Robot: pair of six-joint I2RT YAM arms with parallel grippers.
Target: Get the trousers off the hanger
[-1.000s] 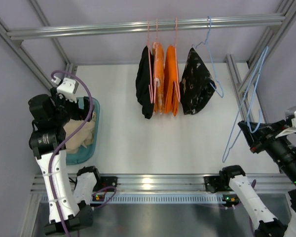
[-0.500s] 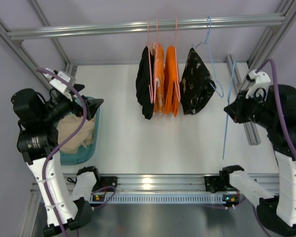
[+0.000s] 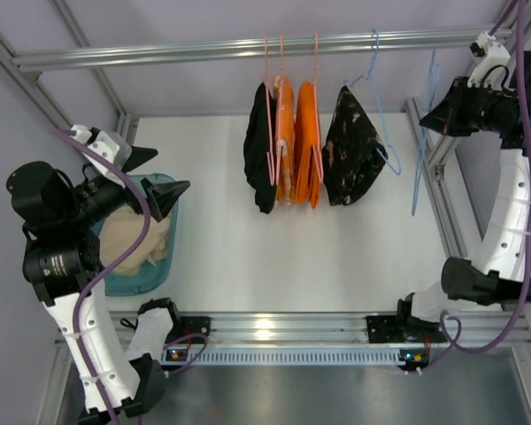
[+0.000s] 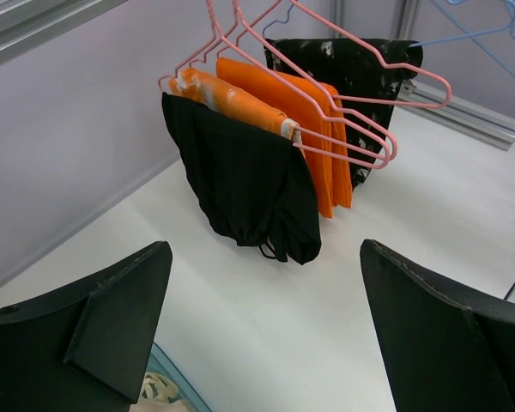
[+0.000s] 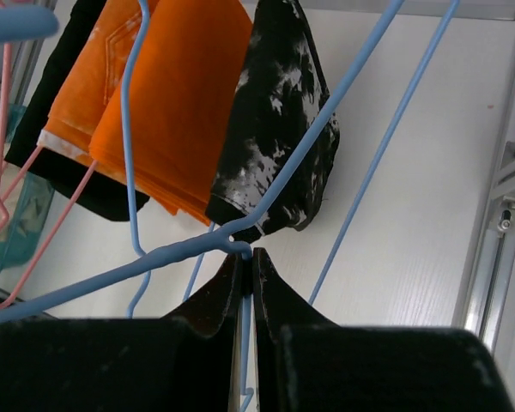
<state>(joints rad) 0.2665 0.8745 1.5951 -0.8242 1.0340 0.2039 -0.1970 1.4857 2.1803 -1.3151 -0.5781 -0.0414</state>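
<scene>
Your right pincer point(image 5: 247, 253) is clamped shut on the wire of the light-blue hanger point(image 5: 326, 105), held high near the right end of the rail point(image 3: 203, 49), beside the dark patterned garment point(image 3: 352, 146). Your left pincer point(image 3: 171, 168) gapes wide, holding nothing, above the teal basket point(image 3: 140, 285) at the left of the bench point(image 3: 292, 257). The beige trousers point(image 3: 133, 243) lie crumpled in that basket.

Left arm point(image 3: 57, 257) crooked, left gripper point(image 3: 165, 168) spread wide, right arm point(image 3: 513, 204) reaching high, right gripper point(image 3: 435, 113) pinched closed
</scene>
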